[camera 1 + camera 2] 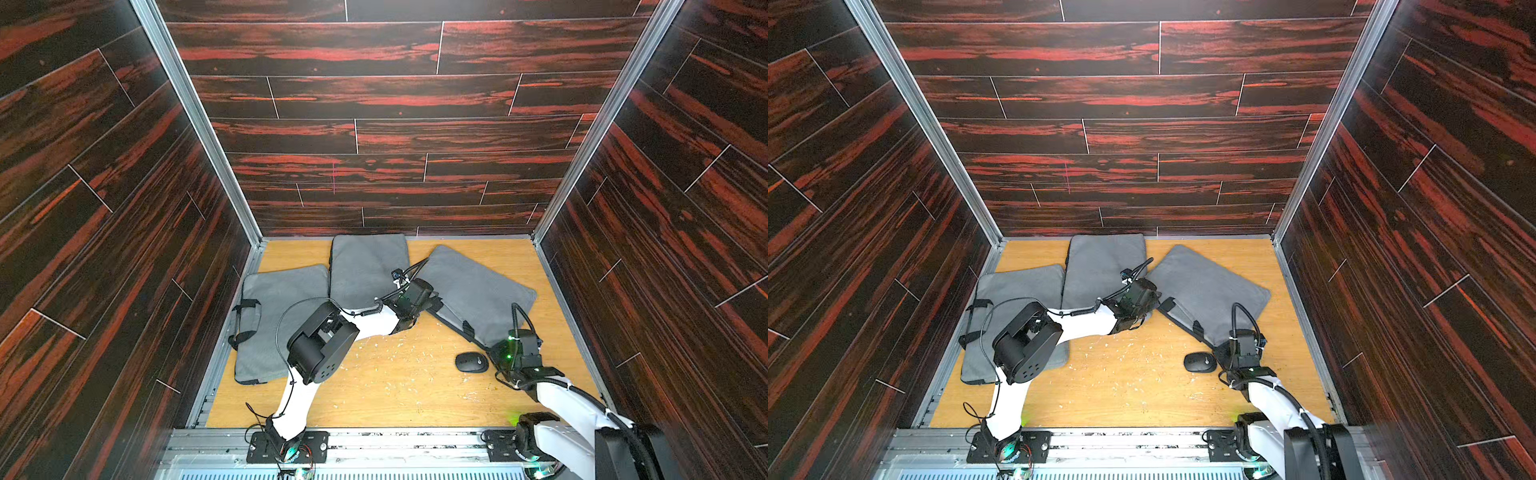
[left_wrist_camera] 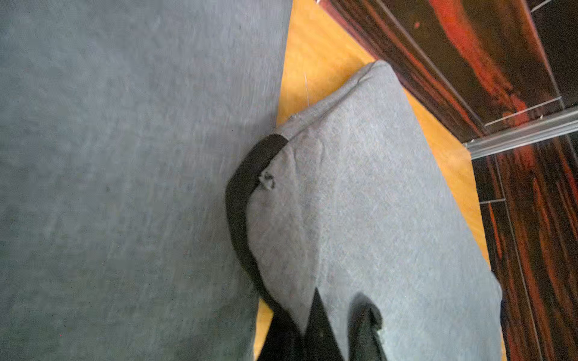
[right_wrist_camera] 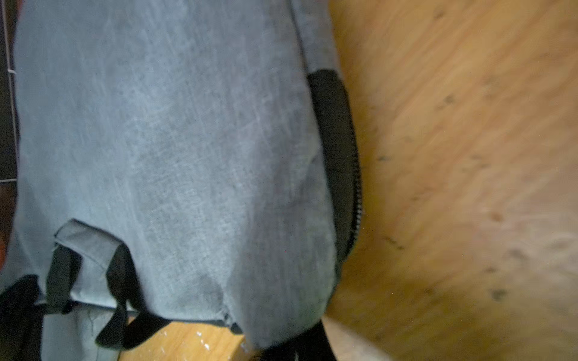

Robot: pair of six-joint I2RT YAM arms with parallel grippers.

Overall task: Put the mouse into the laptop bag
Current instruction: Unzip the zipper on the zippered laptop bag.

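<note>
The left gripper (image 1: pixel 430 302) has its black fingers (image 2: pixel 316 315) clenched on a fold of grey cloth at the near corner of the laptop bag (image 1: pixel 473 286), beside the curved black zip (image 2: pixel 240 200). The right gripper (image 1: pixel 496 353) is likewise pinched tight on the same bag's near edge. In its wrist view only the dark finger tips (image 3: pixel 316 343) show, under the cloth's hem (the exact contact is blurred). The hem hangs clear of the table there, with a black handle strap (image 3: pixel 62 275) just beside it.

The mouse (image 1: pixel 471 362), a smooth black oval, lies on the bare table (image 1: pixel 395 399) just beside the right gripper and near the bag's front edge, outside the bag. No finger touches it.

The bag is soft, woven, rectangular and padded, and it lies skewed across the far right of the table. 2 more grey bags of the same make sit alongside. The middle bag (image 1: pixel 368 266) lies against the back wall, its corner close to the left gripper. The left bag (image 1: pixel 282 307) is partly hidden under the left arm's elbow. Pale flecks (image 1: pixel 399 345) are scattered over the yellow wood-grain top. Dark red-streaked plank walls (image 1: pixel 374 104) close in 3 sides.
</note>
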